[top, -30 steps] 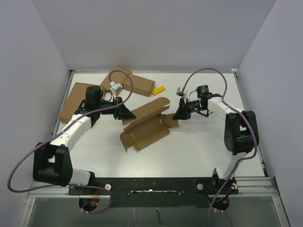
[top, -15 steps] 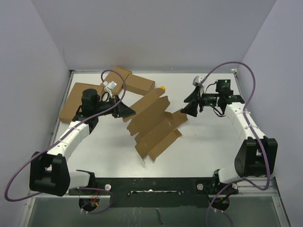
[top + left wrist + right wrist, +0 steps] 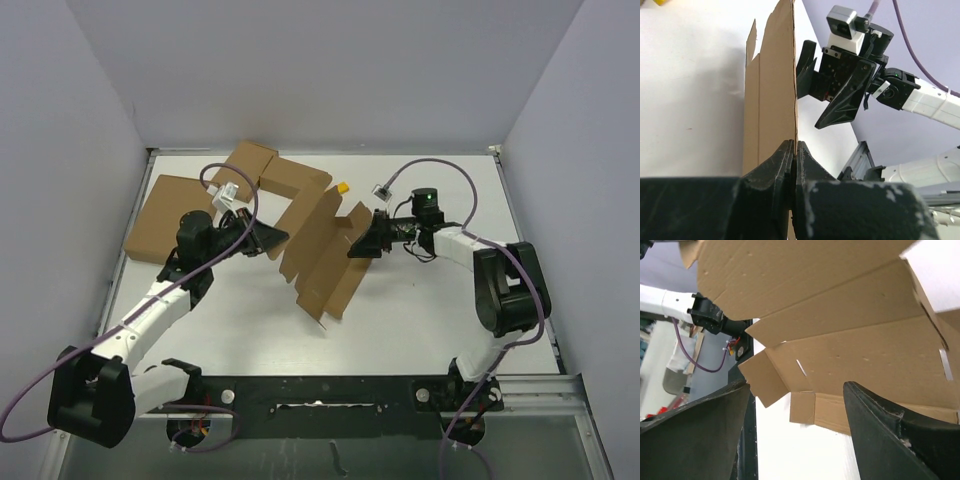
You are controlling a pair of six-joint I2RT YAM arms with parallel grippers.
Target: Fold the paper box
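We see a smooth white counter (image 3: 430, 310). Above its middle is the paper box (image 3: 325, 250), a plain brown die-cut cardboard sheet, matte, creased into panels, with notched flaps and thin slots. It is lifted and tilted steeply. At the back left lies a larger flat squarish brown carton (image 3: 160, 215), with a pair of small brown cartons (image 3: 275, 172) behind the sheet.

The left claw (image 3: 280, 238) is pressed closed on the sheet's thin left edge (image 3: 770, 90). The right claw (image 3: 355, 247) stands spread wide at the sheet's right side, gripping nothing. We cannot tell whether it touches the cardboard. A small yellow block (image 3: 343, 186) sits near the cartons.

A second ago the sheet lay flatter and lower, and the right claw was pinched on its right flap. That claw has since let go.
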